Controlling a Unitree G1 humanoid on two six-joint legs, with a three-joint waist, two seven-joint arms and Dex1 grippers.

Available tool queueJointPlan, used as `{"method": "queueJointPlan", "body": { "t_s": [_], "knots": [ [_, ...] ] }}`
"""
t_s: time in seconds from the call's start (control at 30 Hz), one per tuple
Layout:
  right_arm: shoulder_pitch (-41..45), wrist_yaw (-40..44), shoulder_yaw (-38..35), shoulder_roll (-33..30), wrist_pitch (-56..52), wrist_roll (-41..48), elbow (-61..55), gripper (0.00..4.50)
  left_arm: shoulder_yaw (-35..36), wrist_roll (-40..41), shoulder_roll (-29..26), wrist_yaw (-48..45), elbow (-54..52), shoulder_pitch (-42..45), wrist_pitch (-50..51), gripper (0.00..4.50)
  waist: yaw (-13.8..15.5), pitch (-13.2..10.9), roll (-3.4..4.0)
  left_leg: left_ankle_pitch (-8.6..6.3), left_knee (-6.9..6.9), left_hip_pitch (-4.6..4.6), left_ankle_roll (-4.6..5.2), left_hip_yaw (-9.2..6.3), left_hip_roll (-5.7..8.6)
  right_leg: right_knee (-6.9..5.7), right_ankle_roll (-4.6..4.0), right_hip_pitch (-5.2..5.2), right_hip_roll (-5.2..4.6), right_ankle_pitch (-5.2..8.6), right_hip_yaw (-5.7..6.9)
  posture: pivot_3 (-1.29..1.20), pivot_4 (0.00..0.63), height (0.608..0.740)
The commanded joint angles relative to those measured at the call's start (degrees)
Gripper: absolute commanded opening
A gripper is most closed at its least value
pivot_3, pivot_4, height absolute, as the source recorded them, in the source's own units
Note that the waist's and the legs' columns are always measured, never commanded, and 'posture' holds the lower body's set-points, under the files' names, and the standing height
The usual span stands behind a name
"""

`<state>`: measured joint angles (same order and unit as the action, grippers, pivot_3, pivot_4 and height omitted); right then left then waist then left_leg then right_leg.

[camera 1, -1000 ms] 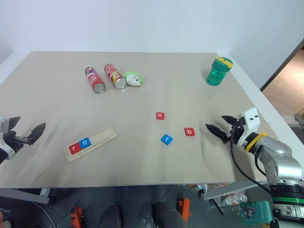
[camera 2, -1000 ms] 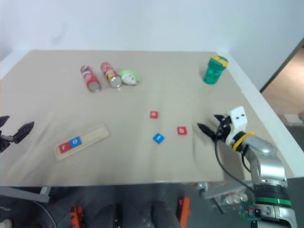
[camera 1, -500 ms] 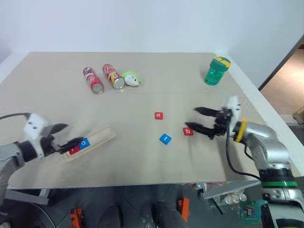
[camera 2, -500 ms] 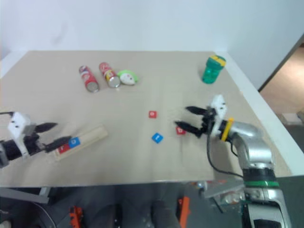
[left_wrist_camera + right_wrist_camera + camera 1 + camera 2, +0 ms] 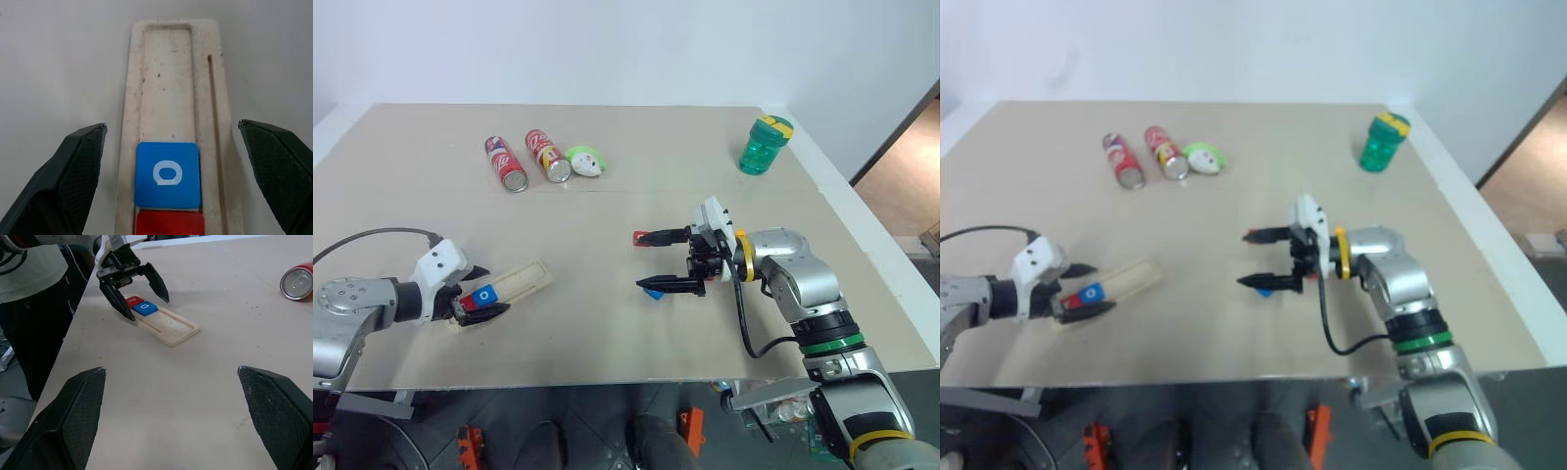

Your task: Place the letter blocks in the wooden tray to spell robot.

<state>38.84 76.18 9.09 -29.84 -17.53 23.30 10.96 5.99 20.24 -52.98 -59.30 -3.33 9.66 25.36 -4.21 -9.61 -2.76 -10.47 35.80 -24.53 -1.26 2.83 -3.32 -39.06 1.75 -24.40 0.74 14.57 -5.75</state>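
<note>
Two letters down, three to go: on the wide beige counter the wooden tray lies toward the near left corner, slanted, and it already carries a red tile at its near end with the blue "o" tile touching it in the slot, so "ro" reads as done (the rest of the slot is bare wood). My judgement is that b, o and t are yet to be placed. Out in the middle of the counter, a red tile and a blue tile lie loose, well apart from the tray; the third loose one I cannot make out behind the right arm. The left end effector hangs over the filled end of the tray, fingers spread wide to either side, gripping nothing. The right end effector is released too, one fingertip over the red tile, the other by the blue, holding neither.
</note>
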Motion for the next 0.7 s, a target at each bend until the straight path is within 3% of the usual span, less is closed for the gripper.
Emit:
{"method": "queueJointPlan", "body": {
  "t_s": [0.03,0.7],
  "knots": [
    [0.6,0.0,-0.6,0.0,0.2,0.0,-1.7,4.44,0.3,-0.9,-0.1,0.6,0.0,-0.2,-0.1,4.5,0.0,0.0,0.0,0.0,0.02,0.0,0.0,0.0,0.0,0.0,0.01,0.0,0.0,0.0,0.0,0.0,0.15,0.74],
    [1.3,-0.5,-0.5,1.6,0.6,-1.1,-1.0,4.44,-2.9,-5.2,0.6,1.3,8.5,1.5,-3.0,4.5,0.0,0.0,0.04,0.24,0.14,0.28,0.32,0.03,-0.07,-0.1,-0.07,0.23,0.05,-0.21,0.04,0.0,0.15,0.74]
  ]
}}
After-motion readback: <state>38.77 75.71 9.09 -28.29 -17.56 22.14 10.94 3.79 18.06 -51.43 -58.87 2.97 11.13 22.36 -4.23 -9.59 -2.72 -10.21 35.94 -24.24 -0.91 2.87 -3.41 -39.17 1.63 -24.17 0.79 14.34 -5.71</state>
